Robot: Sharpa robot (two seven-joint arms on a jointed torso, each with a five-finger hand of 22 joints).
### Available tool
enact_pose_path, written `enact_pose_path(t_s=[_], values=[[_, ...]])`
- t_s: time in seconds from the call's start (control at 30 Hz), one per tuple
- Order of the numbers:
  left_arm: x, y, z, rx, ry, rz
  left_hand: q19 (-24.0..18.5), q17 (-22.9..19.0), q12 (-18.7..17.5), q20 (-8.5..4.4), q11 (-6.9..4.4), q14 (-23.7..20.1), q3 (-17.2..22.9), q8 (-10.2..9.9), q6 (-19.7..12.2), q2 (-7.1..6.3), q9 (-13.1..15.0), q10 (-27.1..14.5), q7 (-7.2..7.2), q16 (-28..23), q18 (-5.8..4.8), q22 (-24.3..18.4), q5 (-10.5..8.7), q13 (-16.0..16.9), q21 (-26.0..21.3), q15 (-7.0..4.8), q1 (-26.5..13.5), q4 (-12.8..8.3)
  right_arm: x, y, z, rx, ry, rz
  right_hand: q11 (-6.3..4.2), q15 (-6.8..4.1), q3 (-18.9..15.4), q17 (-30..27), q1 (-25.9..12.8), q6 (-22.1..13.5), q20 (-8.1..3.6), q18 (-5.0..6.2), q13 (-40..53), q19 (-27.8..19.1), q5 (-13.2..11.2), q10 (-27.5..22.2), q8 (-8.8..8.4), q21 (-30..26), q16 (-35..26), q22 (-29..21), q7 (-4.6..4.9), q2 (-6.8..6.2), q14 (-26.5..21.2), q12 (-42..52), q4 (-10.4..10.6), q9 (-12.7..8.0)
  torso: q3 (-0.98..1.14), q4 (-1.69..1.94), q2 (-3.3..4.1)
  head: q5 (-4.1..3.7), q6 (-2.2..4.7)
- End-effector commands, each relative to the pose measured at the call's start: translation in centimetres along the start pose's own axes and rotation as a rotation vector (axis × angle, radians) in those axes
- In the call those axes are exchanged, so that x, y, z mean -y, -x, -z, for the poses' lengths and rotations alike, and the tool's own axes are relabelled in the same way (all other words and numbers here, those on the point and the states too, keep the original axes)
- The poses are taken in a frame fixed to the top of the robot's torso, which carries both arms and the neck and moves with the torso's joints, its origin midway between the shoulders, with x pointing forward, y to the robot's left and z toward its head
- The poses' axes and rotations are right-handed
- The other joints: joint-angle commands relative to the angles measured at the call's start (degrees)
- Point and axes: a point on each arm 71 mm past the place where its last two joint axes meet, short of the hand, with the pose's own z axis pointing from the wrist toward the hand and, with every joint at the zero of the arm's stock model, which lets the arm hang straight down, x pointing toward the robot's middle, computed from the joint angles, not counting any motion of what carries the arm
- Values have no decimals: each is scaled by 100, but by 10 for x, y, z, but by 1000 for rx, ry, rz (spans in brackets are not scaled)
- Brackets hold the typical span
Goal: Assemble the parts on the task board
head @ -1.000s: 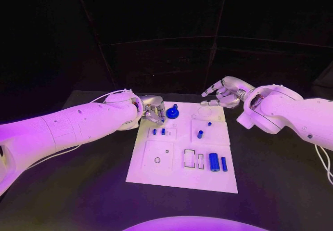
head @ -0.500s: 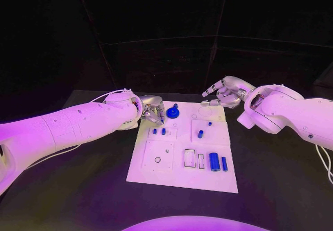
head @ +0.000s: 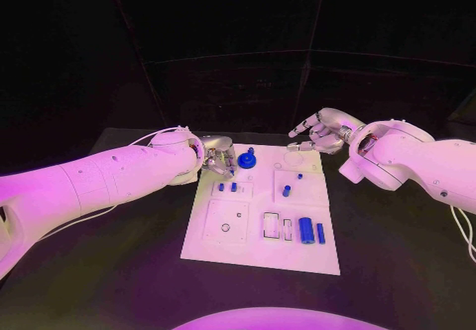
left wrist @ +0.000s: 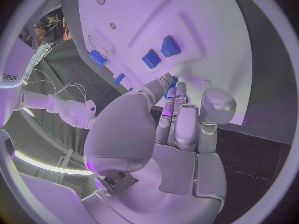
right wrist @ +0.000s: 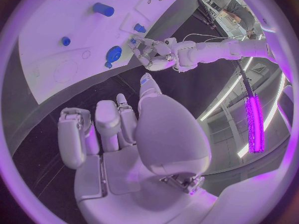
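Left hand [head: 218,155] at board [head: 260,254] far edge, fingers near blue knob [head: 247,161], holding a small blue peg. Right hand [head: 319,134] hovers empty, fingers apart, likely waiting.

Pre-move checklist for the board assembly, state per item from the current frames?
1. Left hand free of parts: no. It sits at the far left corner of the task board, fingers curled, a small blue peg between the fingertips.
2. Right hand free: ok. Fingers apart, above the far right corner, holding nothing.
3. Round blue part reachable: ok. It stands at the far edge, right beside the left hand, apart from its fingers.
4. Loose parts still to place: ok. The blue cylinder and slim blue bar lie at the near right.
5. Rectangular slot unobstructed: ok.
6. Small blue pegs fully seated: cannot tell.
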Motion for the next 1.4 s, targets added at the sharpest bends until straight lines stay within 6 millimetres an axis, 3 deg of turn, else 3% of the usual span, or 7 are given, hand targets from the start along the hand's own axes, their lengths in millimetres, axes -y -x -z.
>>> enact_pose_path(t_s=[0.03,0.67,0.83,0.97,1.13,1.4], values=[[1,0,0,-8,-8,2,-11,-11,-38,-7,18,21,4,-36,-54,-79,-6,-30,-8,7,-83,5,-40,-9,20,-4,-17,-33,-2,0,0,-3,10,-1,9,-37,-35,2,21,-6,-40,93,56,143,37,-25,37,-34,-36,830,-10,11,3,-23,-11,-2,-1,-1,-3,-3,1],[-2,1,1,10,6,5,-24,-85,-163,15,59,4,-15,-143,-170,-151,-10,-184,15,-13,-77,-17,-36,-24,-15,27,-54,-45,0,2,0,4,6,-1,8,-38,-49,-61,21,-7,-41,109,9,104,38,-59,39,-75,-70,768,-10,21,-5,-63,-21,-3,1,0,0,-7,2],[-5,2,4,34,8,7,-47,-178,-327,48,101,-16,-88,-312,-554,-244,-15,-496,-8,-41,-57,-102,-33,-22,-119,56,-64,-76,3,5,-1,26,-4,6,-10,-47,-137,-747,44,-28,-61,195,-1197,-105,48,-905,49,-316,-544,430,-24,55,-170,-1204,-49,-7,-6,8,-9,-9,7],[-9,4,7,50,10,10,-65,-194,-358,61,118,-17,-159,-299,-609,-268,-6,-596,2,-40,-42,-173,-37,-18,-199,69,-75,-77,6,9,-1,52,-6,25,-30,-78,-169,-567,139,21,-77,209,-2807,-136,57,-2005,85,-383,-488,351,-40,90,-77,-2836,-54,0,-8,8,-6,-18,11],[-16,6,13,78,17,33,-72,-190,-368,66,124,-15,-206,-291,-615,-273,-1,-641,9,-34,-35,-207,-38,-16,-238,74,-79,-73,12,14,-2,72,-18,65,-41,-89,-189,-224,369,193,-103,203,-3530,-94,25,-2197,153,-375,-290,375,-70,156,28,-3594,-95,10,-5,8,-11,-20,25],[-31,12,24,127,25,83,-67,-169,-342,71,125,-8,-215,-264,-574,-220,11,-624,36,-16,-33,-213,-10,-5,-248,76,-47,-72,17,15,-2,55,-27,196,-70,-104,-109,42,885,543,-132,185,-4598,-34,6,-2086,213,-336,-124,446,-93,290,69,-4593,-260,10,-3,-1,0,-21,53]])
